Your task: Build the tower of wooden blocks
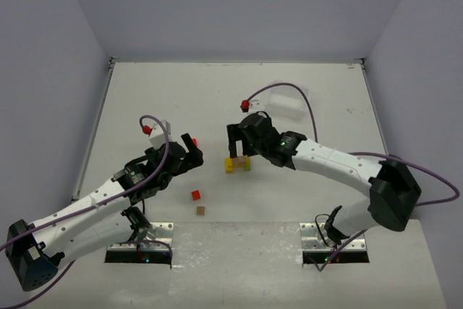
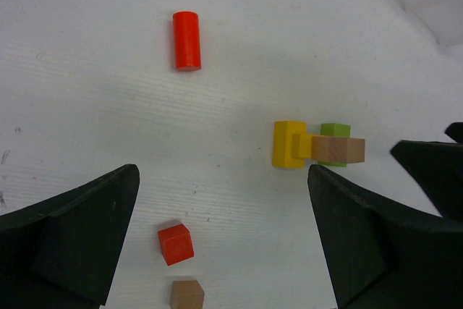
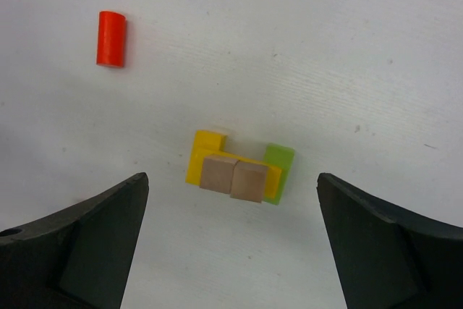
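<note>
Here's the wood block tower [image 1: 237, 164], low and near the middle of the desk [image 1: 181, 92]: yellow and green pieces at the base, two plain brown blocks side by side on top. Directly above it hangs the right end effector [image 1: 239, 151], spread wide with one finger off to each side of the stack and nothing in its grip.

Just left of the tower is the left end effector [image 1: 189, 151], also spread wide and carrying nothing. A red cylinder [image 2: 186, 40] lies on its side past those fingers, apart from the stack. Nearer the arm bases sit a loose red cube [image 1: 195, 195] and, just beside it, a plain brown cube [image 1: 200, 210].

Toward the far side is a clear plastic tray [image 1: 286, 103], well apart from the tower. I cannot tell what's in it.
</note>
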`<state>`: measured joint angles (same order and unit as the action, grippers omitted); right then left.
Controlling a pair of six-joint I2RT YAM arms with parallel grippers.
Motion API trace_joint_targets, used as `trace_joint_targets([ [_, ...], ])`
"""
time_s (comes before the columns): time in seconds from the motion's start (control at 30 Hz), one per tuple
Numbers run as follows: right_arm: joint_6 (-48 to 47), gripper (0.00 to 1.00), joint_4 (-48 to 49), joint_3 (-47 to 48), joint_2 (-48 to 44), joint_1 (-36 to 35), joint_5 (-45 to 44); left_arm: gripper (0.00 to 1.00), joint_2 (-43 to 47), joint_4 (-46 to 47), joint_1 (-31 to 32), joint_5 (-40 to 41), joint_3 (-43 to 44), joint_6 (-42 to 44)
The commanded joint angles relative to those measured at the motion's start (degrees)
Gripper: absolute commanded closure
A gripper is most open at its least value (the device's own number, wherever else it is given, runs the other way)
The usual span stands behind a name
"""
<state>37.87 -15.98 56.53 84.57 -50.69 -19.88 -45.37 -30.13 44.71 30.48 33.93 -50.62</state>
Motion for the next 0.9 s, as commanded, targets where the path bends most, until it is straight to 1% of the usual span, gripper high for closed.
trace_joint_targets([
  [0.0,0.57,0.01,2.55,-8.44,-8.25,3.32,-2.88,0.0,-0.82,-5.8,0.22,-1.39,-0.37,-5.52],
  [0.17,2.06,0.01,3.96,-18.92,-18.02,7.2,-4.58,0.0,-2.55,-6.52,0.32,-5.03,-0.79,-7.09],
  [0.27,2.4,0.01,4.6,-22.93,-21.27,8.75,-5.04,0.0,-3.72,-7.45,0.29,-8.44,-1.75,-8.58],
  [0.37,1.99,0.01,6.35,-25.08,-22.34,9.25,-5.59,0.0,-5.28,-7.79,0.29,-11.15,-3.87,-10.62],
  [0.47,1.95,0.01,6.84,-25.85,-21.1,9.39,-5.08,0.0,-8.96,-7.14,0.66,-15.46,-5.45,-10.68],
  [0.53,2.12,0.01,6.84,-25.94,-20.32,9.48,-5.08,0.0,-11.42,-7.14,1.36,-16.59,-6.06,-12.04],
  [0.67,3.1,0.01,6.48,-26.48,-20.62,9.65,-6.65,0.08,-15.17,-6.95,2.78,-17.18,-5.88,-12.76],
  [0.7,3.19,0.01,6.37,-26.61,-20.9,9.65,-8.19,0.12,-15.76,-6.85,2.94,-17.05,-5.76,-12.88],
  [0.77,3.45,0.01,5.86,-27.01,-21.66,9.65,-9.89,0.15,-16.89,-6.5,3.37,-17.05,-5.44,-13.2],
  [0.83,3.61,0.01,5.69,-27.28,-21.85,9.65,-11.21,0.16,-17.51,-6.15,3.46,-17.14,-5.36,-13.28],
  [0.87,3.53,0.01,5.61,-27.53,-22.16,9.65,-11.97,0.19,-17.94,-5.92,3.55,-17.29,-5.35,-13.28],
])
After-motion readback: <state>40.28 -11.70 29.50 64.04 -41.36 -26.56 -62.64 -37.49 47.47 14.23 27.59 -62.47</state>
